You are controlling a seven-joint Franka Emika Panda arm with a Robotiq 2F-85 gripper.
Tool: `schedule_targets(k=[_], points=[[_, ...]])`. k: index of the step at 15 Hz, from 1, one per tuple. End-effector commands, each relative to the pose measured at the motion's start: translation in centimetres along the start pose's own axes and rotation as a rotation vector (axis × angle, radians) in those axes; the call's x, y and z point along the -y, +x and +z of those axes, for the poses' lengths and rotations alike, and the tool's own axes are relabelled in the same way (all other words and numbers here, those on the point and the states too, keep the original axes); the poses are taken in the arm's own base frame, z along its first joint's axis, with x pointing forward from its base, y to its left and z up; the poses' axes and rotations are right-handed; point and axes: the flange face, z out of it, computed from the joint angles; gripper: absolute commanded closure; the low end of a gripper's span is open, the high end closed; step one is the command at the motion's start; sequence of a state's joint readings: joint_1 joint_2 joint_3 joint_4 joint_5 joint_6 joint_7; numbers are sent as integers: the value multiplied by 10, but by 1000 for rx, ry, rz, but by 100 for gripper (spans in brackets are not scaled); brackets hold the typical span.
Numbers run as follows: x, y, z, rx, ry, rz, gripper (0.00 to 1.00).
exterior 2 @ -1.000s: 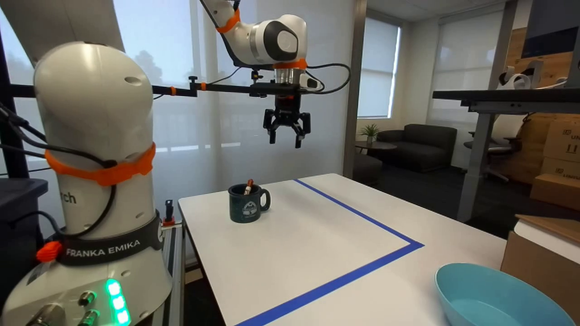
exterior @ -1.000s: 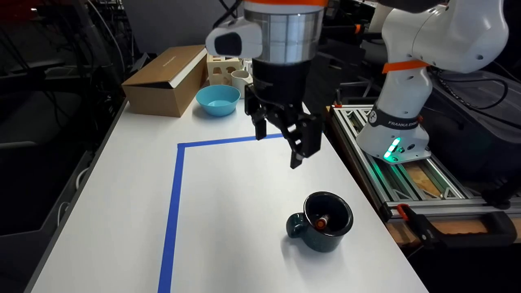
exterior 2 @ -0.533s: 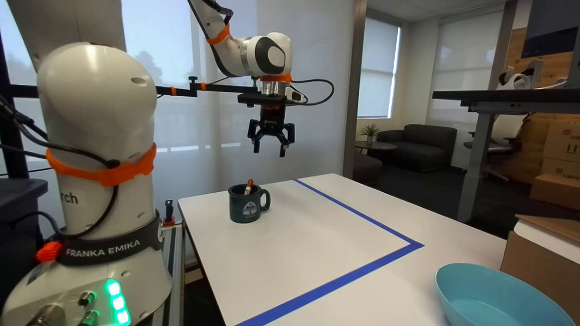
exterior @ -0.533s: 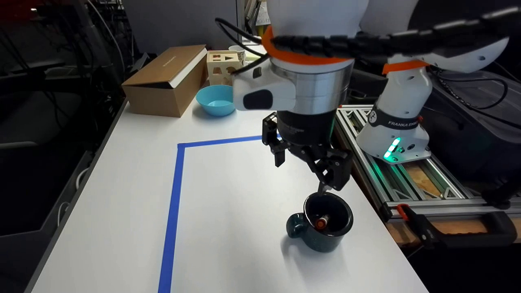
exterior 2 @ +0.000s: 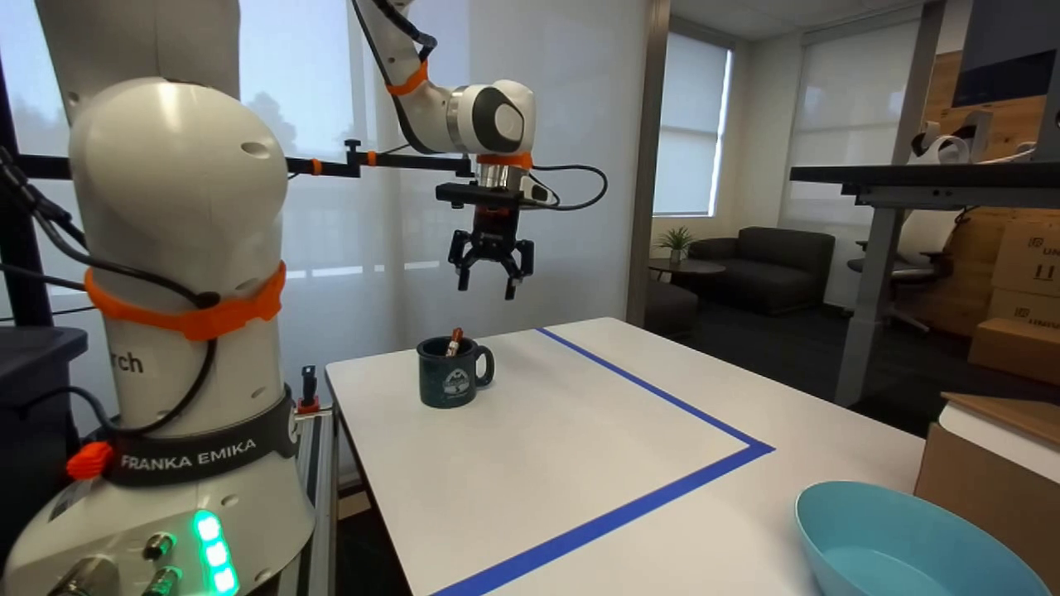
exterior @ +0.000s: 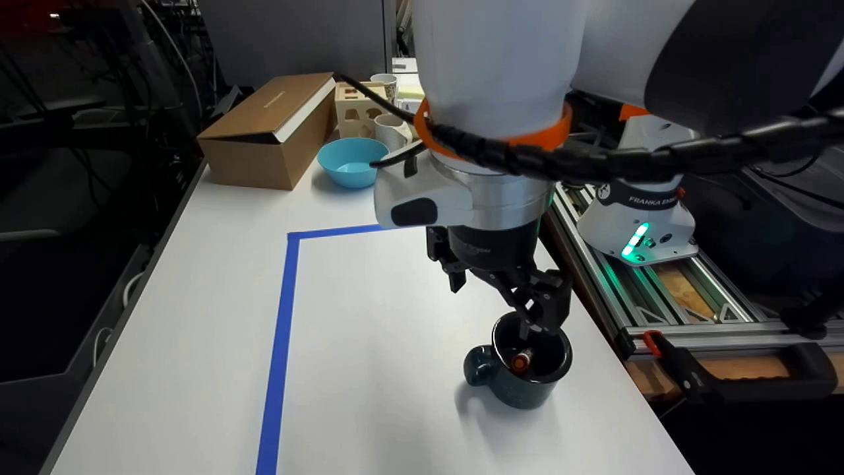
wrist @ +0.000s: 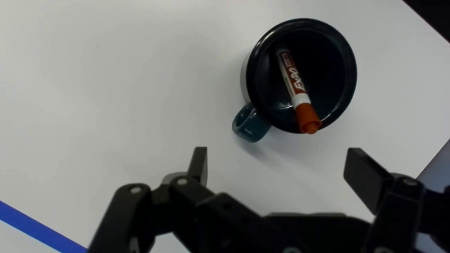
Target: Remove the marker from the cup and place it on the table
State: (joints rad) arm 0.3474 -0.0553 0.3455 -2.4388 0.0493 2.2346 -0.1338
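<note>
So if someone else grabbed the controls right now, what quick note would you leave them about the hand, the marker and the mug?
The hand is open and holds nothing, poised above the table.
The marker sits tilted inside the dark mug, orange end up, poking above the rim.
The mug stands upright on the table.
Done: no part of the removal; the marker is ungripped.
Left: grip the marker, lift it clear, lay it on the table, let go.
</note>
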Motion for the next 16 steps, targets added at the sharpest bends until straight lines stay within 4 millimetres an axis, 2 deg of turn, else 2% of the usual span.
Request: schedule_targets(k=[1, 7, 16], points=[[11, 18, 3, 32, 3, -26, 0], [30, 37, 19, 73, 34, -51, 0], [45, 48, 41, 218, 67, -9, 0]])
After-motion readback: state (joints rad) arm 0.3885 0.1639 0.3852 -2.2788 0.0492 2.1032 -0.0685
